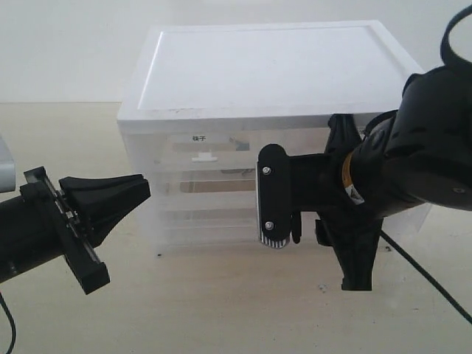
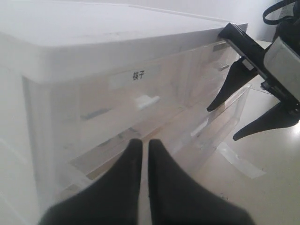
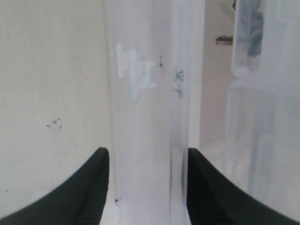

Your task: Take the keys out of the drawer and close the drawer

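scene: white drawer unit (image 1: 258, 74) on beige worktop (image 1: 221, 310), lid flat, walls translucent
drawers: stacked behind the front face (image 1: 206, 184), hazy; cannot tell if any is pulled out
label: small white tag with two dark characters (image 1: 198, 138) high on the front, also in left wrist view (image 2: 138, 75)
handle: small white tab (image 1: 203, 156) just under the label
left claw: (image 1: 145, 186) clenched, tips together, nothing between them; low on the left, pointing at the unit's front, apart from it; only a thin slit in left wrist view (image 2: 141, 143)
right claw: (image 1: 284, 236) in front of the unit's right half, turned side-on; fingers stand apart (image 2: 222, 124)
right claw grip: translucent panel (image 3: 145, 93) of the unit fills the gap between the fingers (image 3: 147, 152); cannot tell if pressed or just straddled
keys: not made out for sure; bluish smear (image 3: 255, 33) behind a translucent wall in right wrist view, cannot tell if it is them
other: tape strip (image 2: 236, 159) on worktop near the unit; black cable (image 1: 435, 284) at right
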Robot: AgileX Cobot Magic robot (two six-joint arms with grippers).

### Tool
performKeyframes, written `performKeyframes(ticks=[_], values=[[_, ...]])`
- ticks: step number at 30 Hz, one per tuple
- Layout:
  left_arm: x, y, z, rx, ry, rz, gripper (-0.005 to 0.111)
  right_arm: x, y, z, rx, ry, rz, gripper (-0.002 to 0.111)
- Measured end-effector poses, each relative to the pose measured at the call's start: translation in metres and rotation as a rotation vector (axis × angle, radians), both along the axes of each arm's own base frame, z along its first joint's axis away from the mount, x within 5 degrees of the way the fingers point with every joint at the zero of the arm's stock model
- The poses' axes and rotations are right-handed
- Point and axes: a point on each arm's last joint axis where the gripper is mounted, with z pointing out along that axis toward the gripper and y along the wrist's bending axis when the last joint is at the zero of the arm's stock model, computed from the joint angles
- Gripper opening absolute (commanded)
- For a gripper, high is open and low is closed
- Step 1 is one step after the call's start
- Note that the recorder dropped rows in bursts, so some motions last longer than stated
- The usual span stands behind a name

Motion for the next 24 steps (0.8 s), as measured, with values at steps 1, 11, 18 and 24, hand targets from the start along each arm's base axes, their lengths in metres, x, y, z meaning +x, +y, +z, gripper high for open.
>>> performKeyframes(ticks=[1, 11, 18, 24], values=[[0.0, 0.0, 0.0, 0.0, 0.0, 0.0, 0.004, 0.0, 0.0, -0.001, -0.005, 0.002, 0.001, 0.039], [0.0, 0.0, 0.0, 0.0, 0.0, 0.0, 0.004, 0.0, 0.001, 0.0, -0.05, -0.005, 0.053, 0.0], [0.001, 0.0, 0.001, -0.002, -0.006, 0.0, 0.004, -0.016, 0.006, 0.005, -0.08, 0.033, 0.109, 0.0], [0.001, 0.0, 0.001, -0.002, -0.006, 0.0, 0.004, -0.033, 0.0, 0.013, -0.108, 0.105, 0.14, 0.0]])
